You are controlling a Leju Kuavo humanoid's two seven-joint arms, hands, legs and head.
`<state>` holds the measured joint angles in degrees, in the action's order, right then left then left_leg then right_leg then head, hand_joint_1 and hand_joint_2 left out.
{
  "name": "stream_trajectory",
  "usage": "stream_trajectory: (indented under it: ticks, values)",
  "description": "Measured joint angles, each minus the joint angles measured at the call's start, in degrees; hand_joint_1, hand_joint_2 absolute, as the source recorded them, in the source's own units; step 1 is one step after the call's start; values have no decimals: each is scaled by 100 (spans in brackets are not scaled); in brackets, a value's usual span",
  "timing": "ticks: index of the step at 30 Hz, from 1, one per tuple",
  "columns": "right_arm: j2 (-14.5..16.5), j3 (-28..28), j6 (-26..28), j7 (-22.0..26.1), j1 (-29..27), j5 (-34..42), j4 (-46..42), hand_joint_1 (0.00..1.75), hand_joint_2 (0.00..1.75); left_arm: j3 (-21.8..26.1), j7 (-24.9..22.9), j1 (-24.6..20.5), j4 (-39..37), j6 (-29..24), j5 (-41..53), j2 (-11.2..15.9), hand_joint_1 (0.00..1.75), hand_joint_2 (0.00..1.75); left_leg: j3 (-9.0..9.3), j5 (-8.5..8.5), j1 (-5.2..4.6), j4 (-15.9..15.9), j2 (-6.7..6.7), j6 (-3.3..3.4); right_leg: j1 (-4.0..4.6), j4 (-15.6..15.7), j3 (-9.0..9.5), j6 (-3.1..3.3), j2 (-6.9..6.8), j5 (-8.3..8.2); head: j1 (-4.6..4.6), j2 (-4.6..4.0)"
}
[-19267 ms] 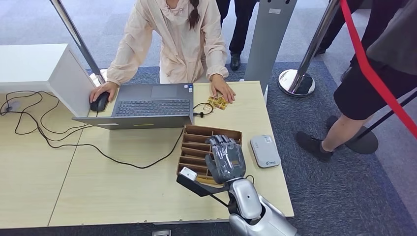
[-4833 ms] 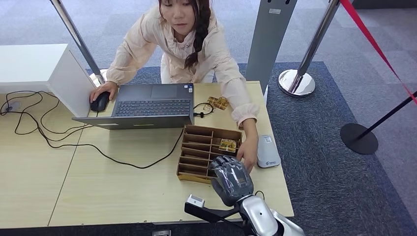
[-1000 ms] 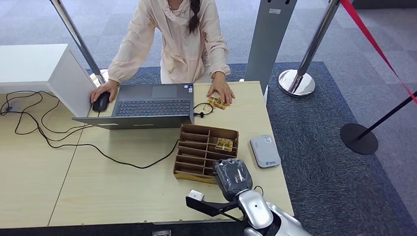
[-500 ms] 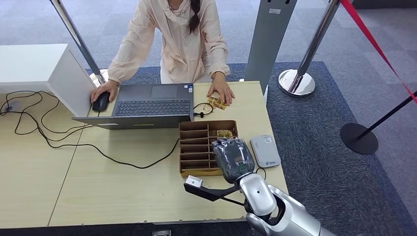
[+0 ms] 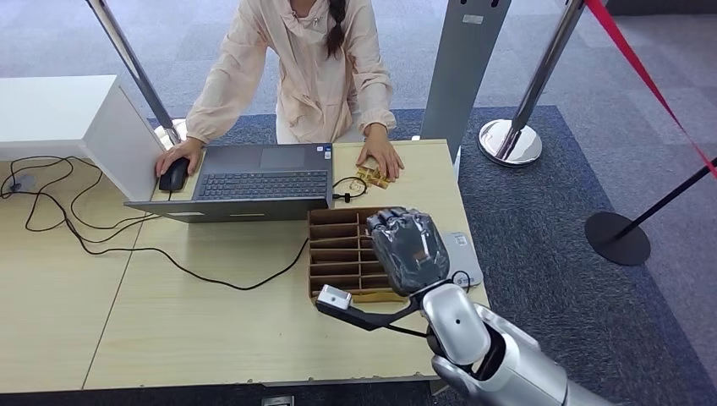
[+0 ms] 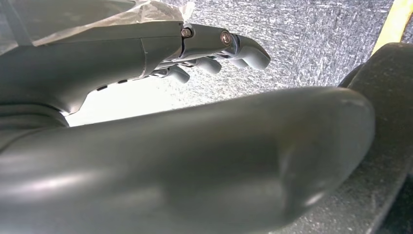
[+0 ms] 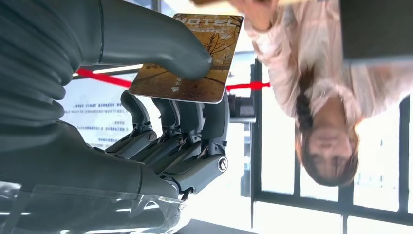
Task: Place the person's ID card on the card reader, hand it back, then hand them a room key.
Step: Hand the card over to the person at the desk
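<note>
With my right hand [image 5: 409, 247] pinching the room key [image 7: 191, 57] between thumb and fingers above the divided box [image 5: 336, 254], I judge the handover step active; next I must extend it toward the person [image 5: 296, 68] across the desk.

Head view evenly bright and sharp; wrist views backlit, windows blown out.

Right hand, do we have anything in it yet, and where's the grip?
Yes: the right hand holds a brown hotel key card, pinched between the thumb on its printed face and the fingers behind it, near one end.
</note>
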<state>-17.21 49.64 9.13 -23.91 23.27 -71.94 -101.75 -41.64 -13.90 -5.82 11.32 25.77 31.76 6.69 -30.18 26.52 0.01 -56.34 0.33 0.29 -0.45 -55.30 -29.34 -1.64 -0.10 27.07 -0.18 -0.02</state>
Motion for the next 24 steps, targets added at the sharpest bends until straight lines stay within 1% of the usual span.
stream_trajectory:
  ticks: [3, 7, 11, 18, 22, 24]
  values:
    - [-42, -107, 282, -44, 1, -129, -281, 140, 175, 0, -20, 0, 0, -2, 0, 0, 0, 0, 0, 0, 0, 0, 0, 0, 0, 0, 0, 0, 0, 0, -1, -1]
    - [-57, -305, 932, -65, -3, -292, -726, 146, 175, 6, -55, 1, 0, -9, 0, 0, 0, 0, 0, 0, 0, 0, 0, 0, 0, 0, -1, 0, 0, 0, -1, 0]
    - [-35, -461, 1316, -17, -8, -335, -1096, 140, 175, 27, -60, 1, 0, -15, 0, -1, 0, 0, 0, 0, 0, 0, 0, 0, 0, 0, 0, 0, 0, 0, 1, 0]
    - [133, -552, 1538, 180, 115, -211, -1435, 127, 175, 50, -62, 0, 0, -20, 0, -6, 0, 0, 0, 0, 0, 1, 0, 0, 0, -1, 0, 0, 0, 0, -1, -1]
    - [293, -528, 1652, 320, 300, -34, -1441, 125, 175, 77, -62, 0, 0, -22, 0, -9, 0, 0, -1, 0, 0, 1, 0, 0, 0, -2, 1, 0, 0, 0, 0, 0]
    - [384, -498, 1672, 370, 400, 43, -1409, 127, 175, 82, -62, -2, 0, -22, 0, -9, 0, 0, -1, 0, 0, 1, 0, 0, 0, -3, 1, 0, 0, 0, 0, 0]
